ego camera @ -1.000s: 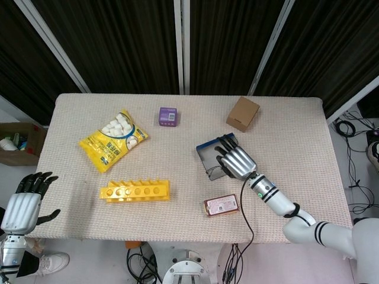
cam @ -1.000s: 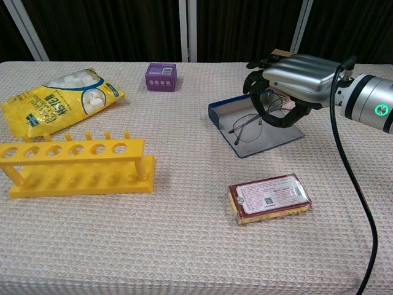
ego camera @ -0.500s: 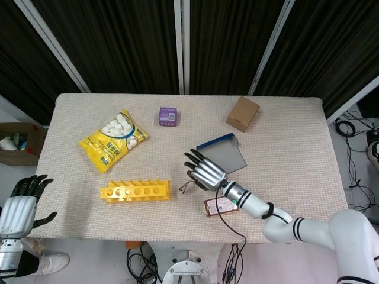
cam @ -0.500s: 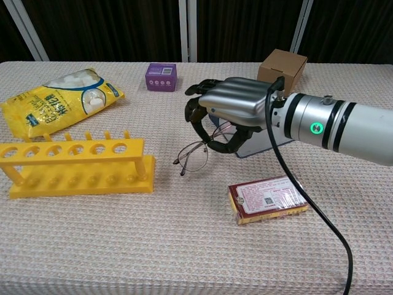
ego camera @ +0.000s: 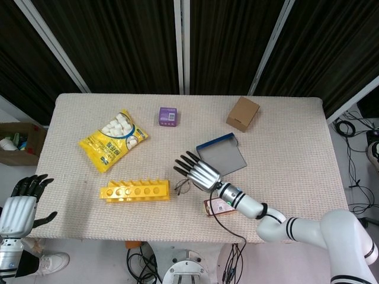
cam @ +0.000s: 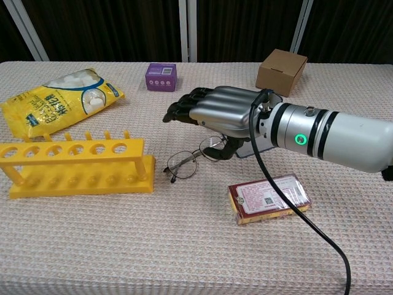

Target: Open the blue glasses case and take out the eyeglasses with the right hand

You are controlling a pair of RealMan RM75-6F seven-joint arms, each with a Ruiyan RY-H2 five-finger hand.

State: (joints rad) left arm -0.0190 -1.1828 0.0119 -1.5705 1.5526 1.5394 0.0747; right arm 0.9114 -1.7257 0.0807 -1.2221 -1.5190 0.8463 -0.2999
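Observation:
The blue glasses case [ego camera: 222, 155] lies open and empty at mid-table; in the chest view my right hand hides most of it. The thin-rimmed eyeglasses [cam: 183, 165] [ego camera: 182, 186] lie on the tablecloth just right of the yellow rack. My right hand [cam: 216, 110] [ego camera: 197, 171] hovers over them, palm down and fingers stretched out straight. Its thumb is curled underneath, close to one temple of the glasses, and it holds nothing. My left hand [ego camera: 21, 204] hangs off the table's front left corner with its fingers apart and empty.
A yellow tube rack [cam: 73, 163] stands left of the glasses. A red packet [cam: 268, 198] lies under my right forearm. Further back are a yellow marshmallow bag [ego camera: 113, 139], a purple box [ego camera: 169, 116] and a cardboard box [ego camera: 243, 113].
My right hand carried the eyeglasses out of the case, left and toward the front edge. Its fingers have since straightened, and the glasses now lie on the cloth.

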